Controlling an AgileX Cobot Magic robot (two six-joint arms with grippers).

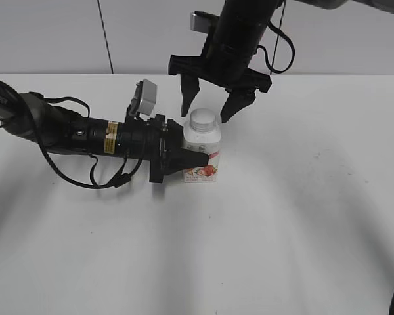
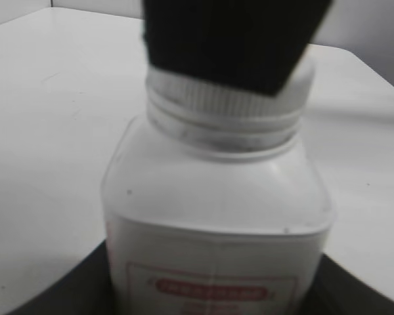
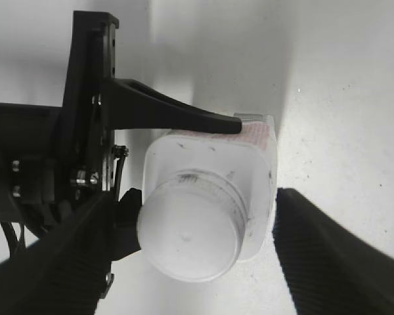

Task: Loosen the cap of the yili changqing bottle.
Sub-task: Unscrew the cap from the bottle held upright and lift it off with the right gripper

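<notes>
Right wrist view: right gripper (image 3: 190, 262) spread open straddling the cap (image 3: 192, 231), left gripper (image 1: 196, 157) clamping the bottle (image 1: 201, 152); next, close and twist.

The desk (image 1: 302, 230) is plain white, with soft grey shadows across it. The yili changqing bottle (image 1: 201, 155) has a white body, and its label is pink-red with a picture of red strawberries low on the front; in the left wrist view the label shows a thin red frame with a red banner inside. The cap (image 1: 203, 119) is white, and its side carries fine vertical ribs. The neck under it has some dark grey smudges. The left pincer (image 1: 187, 157) is black, and its arm is black with a yellow sticker (image 1: 109, 138) and a light grey camera box (image 1: 147, 97). The right pincer (image 1: 209, 109) is black too, with finely ribbed inner faces.
</notes>
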